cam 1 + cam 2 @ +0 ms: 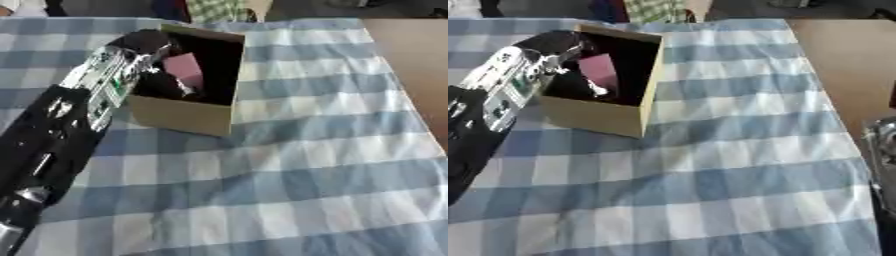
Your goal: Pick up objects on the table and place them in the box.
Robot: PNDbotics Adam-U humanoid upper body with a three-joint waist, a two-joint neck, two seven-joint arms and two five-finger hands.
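The left arm (79, 110) is reaching in from seven o'clock toward eleven o'clock, crossing the blue and white checked cloth (289, 170) that is covering the table. Its left hand (162, 75) is dipping inside the open cardboard box (179, 116), which is sitting toward eleven o'clock on the cloth with its front wall facing the camera. Inside the box, a pink block is standing against the dark interior, right beside the hand. Whether the fingers are closing on it or standing apart I cannot tell, because the hand is showing only as a dark shape with bright metal against the shadowed inside of the box. At three o'clock in the right eye view, a silver and black part of the right arm (883, 150) is showing at the very edge; its hand is lying outside both views. Bare brown tabletop (842, 60) is showing beyond the cloth toward two o'clock.
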